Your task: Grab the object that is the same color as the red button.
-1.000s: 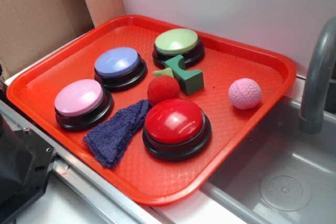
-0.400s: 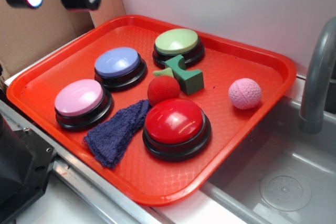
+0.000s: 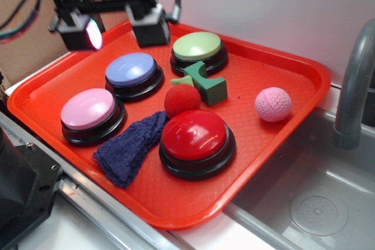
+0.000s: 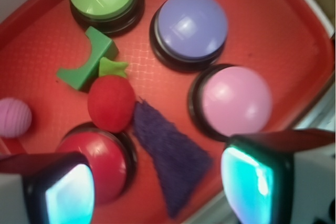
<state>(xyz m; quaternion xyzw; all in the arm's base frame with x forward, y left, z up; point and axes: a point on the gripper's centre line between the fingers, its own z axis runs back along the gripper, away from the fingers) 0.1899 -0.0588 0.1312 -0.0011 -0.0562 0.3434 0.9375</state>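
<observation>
Text: none can be read in either view.
Buttons: plain domes, no lettering or numbers.
Tray: no brand or label showing.
Wrist view: blurred, nothing legible.

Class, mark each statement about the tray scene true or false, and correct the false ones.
1. The red ball lies between the red button and the green block. True.
2. The gripper is closed on the red ball. False: it hangs open above the tray's far left corner, holding nothing.
3. The pink ball touches the red button. False: it sits apart, toward the sink side.
4. The purple cloth lies between the pink button and the red button. True.
5. The green button is nearest the tray's front edge. False: it is at the back.
</observation>
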